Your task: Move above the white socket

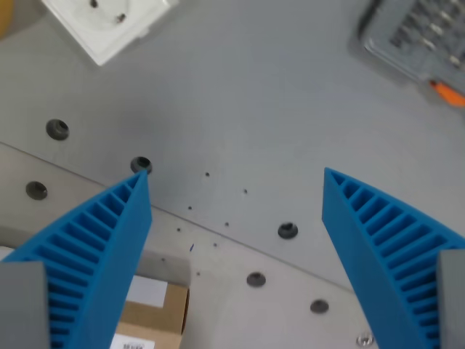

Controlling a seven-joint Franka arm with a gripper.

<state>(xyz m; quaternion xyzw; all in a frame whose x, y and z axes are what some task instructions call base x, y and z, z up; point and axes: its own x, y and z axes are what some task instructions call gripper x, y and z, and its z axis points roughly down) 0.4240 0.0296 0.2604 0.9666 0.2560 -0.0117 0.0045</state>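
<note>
Fingers (236, 182) spread apart, white socket (109, 22) far upper-left.

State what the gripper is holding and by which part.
Nothing: the blue ribbed gripper is open, only bare grey metal table between its fingers.

End effector (236, 185) — blue ribbed fingers (94, 247) spread wide, nothing between them, above the grey counter (269, 109) with its bolt holes. White socket (109, 22) at the wrist view's upper left, partly cropped. Grey blurred device (421, 36) upper right — orange part beside it. Cardboard box (156, 313) at bottom edge.
</note>
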